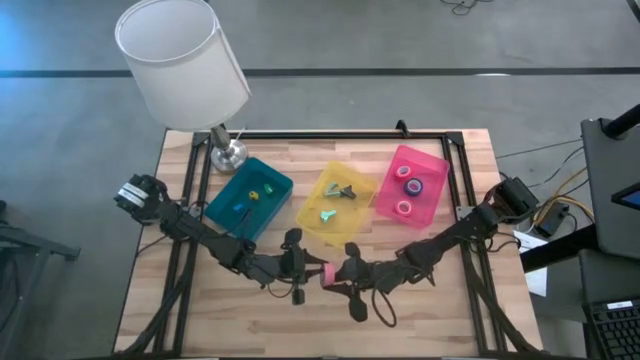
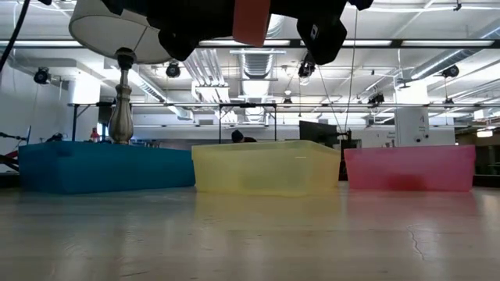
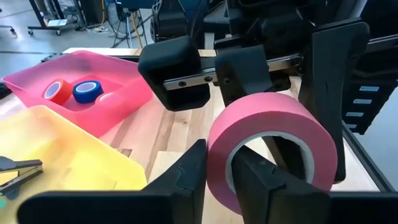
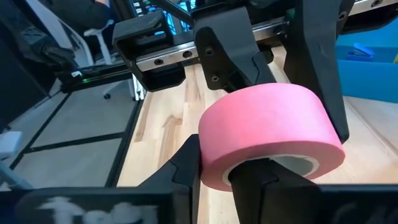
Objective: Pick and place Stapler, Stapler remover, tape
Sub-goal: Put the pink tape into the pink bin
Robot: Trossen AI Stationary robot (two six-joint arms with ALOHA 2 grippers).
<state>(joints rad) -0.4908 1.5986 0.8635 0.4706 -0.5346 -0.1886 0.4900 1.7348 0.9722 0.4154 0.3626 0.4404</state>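
Observation:
A wide pink tape roll (image 1: 326, 273) hangs in the air over the table's near middle, between my two grippers. My left gripper (image 1: 315, 272) reaches it from the left and my right gripper (image 1: 336, 274) from the right; both are shut on its wall. The low view shows the roll (image 2: 251, 19) high above the tabletop. A red roll (image 3: 56, 91), a blue roll (image 3: 87, 89) and a small pink roll (image 1: 404, 208) lie in the pink bin (image 1: 432, 190). Small items lie in the yellow bin (image 1: 362, 210) and the blue bin (image 1: 225, 215); which are the stapler and stapler remover I cannot tell. My left gripper (image 3: 219, 150) has one finger inside the roll's hole (image 3: 261, 183) and one outside, pinching the ring wall (image 3: 219, 180). It comes nearly level from the table's left. The roll is lifted clear, on edge, its hole facing this gripper. My right gripper (image 4: 217, 162) also grips the ring wall (image 4: 214, 177), with one finger (image 4: 255, 183) in the hole and the other (image 4: 183, 168) on the outer face. It reaches in from the table's right, slanting slightly down, opposite my left gripper's fingers.
A lamp with a white shade (image 1: 180, 60) stands at the far left corner. The three bins sit in a row across the table's far half. Bare wood (image 1: 430, 320) lies around and below the grippers.

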